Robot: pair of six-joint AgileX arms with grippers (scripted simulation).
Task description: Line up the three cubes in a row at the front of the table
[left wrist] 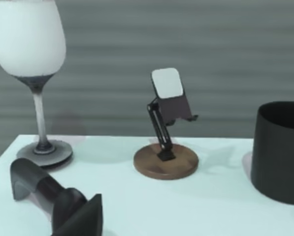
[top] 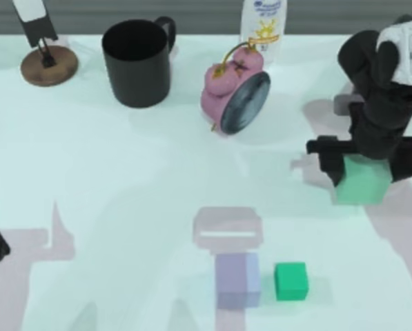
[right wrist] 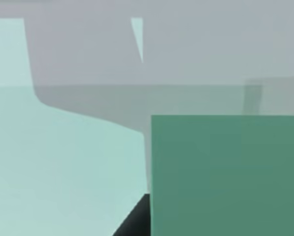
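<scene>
My right gripper (top: 363, 157) sits over the big mint-green cube (top: 361, 183) at the table's (top: 123, 207) right side, fingers closed on it; it looks hard and light, best squeezed on two flat sides.

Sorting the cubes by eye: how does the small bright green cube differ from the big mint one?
The bright green cube is smaller and more vivid; the mint cube is larger and paler. The bright one sits free near the table's front beside the lavender cube; the mint one sits farther back on the right, under the right end effector. Both are plain and matte.
</scene>
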